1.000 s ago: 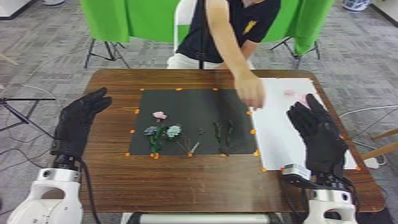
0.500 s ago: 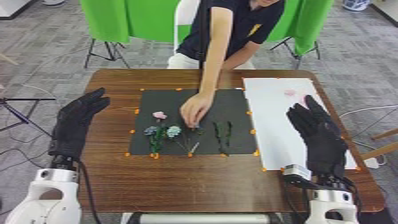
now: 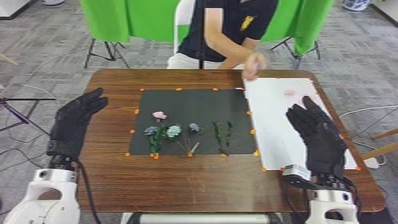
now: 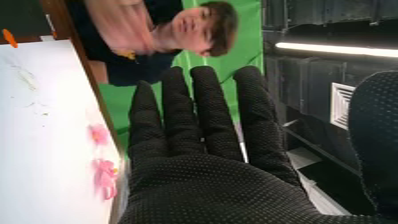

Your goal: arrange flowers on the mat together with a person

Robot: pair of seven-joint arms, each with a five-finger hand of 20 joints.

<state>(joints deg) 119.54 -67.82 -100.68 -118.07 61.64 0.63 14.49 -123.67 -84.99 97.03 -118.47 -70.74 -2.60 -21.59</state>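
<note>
So the brown wooden worktop (image 3: 204,192) sits on grey patterned flooring (image 3: 44,55), nothing fancy. Past its far side there's bright green cloth (image 3: 133,22) on black stands (image 3: 114,51), plus a white chair (image 3: 184,22). Some loose cables (image 3: 360,111) on the right, by the light wood furniture (image 3: 387,149). Maybe a blue-and-white pot (image 3: 355,4) way back, too small to tell. Dark ceiling (image 4: 311,67), one lit strip light (image 4: 338,49), white vent (image 4: 342,105).

A hand had room to pass between the left hand (image 3: 78,117) and the black mat (image 3: 191,102), or over the mat's far strip. Flowers (image 3: 173,131) obstructed its nearer part; the right hand (image 3: 313,125) and, at the far edge, a person's hand (image 3: 254,65) hindered passage over the white sheet (image 3: 271,115).
</note>
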